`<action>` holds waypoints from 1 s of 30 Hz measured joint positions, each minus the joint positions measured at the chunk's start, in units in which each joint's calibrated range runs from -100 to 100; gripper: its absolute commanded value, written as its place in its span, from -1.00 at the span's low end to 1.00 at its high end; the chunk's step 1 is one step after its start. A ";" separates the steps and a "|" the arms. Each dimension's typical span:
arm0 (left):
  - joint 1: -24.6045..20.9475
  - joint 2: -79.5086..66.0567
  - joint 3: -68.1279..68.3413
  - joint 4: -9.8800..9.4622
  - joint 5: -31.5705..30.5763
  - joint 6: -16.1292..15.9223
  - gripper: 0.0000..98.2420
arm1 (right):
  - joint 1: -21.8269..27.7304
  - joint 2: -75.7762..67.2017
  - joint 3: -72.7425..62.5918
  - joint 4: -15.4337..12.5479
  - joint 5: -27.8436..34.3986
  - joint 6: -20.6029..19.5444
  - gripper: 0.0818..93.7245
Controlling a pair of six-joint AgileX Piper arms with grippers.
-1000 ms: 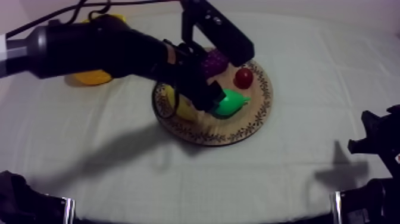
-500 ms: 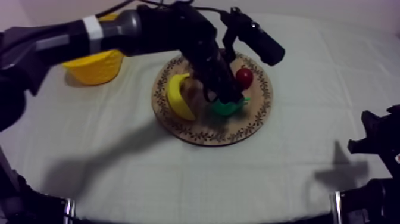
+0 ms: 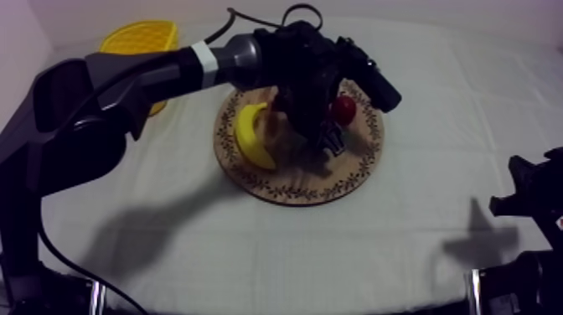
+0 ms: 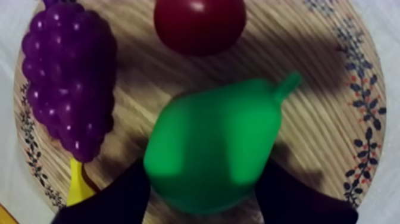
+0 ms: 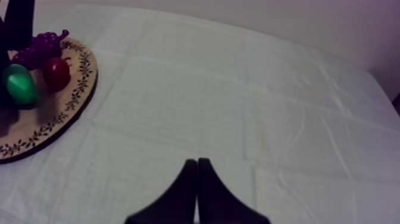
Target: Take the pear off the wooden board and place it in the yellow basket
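1. The table before me was covered by a grey-white cloth, faintly creased.
2. A round wooden board with a patterned rim lay flat on the cloth near the middle.
3. A yellow basket stood on the cloth toward the far corner on my left, near the board but not touching it.

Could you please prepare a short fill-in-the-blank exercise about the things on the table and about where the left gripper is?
1. The left gripper has one finger on each side of the green ____.
2. On the wooden board, beside the small red fruit, lies a purple bunch of ____.
3. The basket near the table's far edge is ____ in colour.
Missing words: pear; grapes; yellow.
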 measured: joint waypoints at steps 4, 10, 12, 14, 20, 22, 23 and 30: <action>0.13 -0.43 0.34 -0.67 -0.89 1.26 0.06 | 0.00 0.00 0.00 0.00 0.00 0.00 -0.99; -0.38 -5.40 3.20 -1.66 -3.40 2.89 0.03 | 0.00 0.00 0.00 0.00 0.00 0.00 -0.99; -0.96 -8.13 5.14 -2.12 -3.83 3.55 0.03 | 0.00 0.00 0.00 0.00 -0.09 0.00 -0.99; -1.64 -11.46 6.97 -2.85 -3.91 4.20 0.04 | 0.00 0.00 0.00 0.00 -0.09 0.00 -0.99; -5.36 -23.84 13.23 -4.48 -3.03 5.29 0.06 | 0.00 0.00 0.00 0.00 -0.09 0.00 -0.99; -7.36 -28.30 15.47 -4.89 -2.98 5.40 0.06 | 0.00 0.00 0.00 0.00 -0.09 0.00 -0.99; -8.46 -29.95 16.36 -5.02 -2.94 5.40 0.06 | 0.00 0.00 0.00 0.00 -0.09 0.00 -0.99; -16.77 -40.89 23.74 -5.46 -4.68 4.85 0.07 | 0.00 0.00 0.00 0.00 -0.01 0.00 -0.99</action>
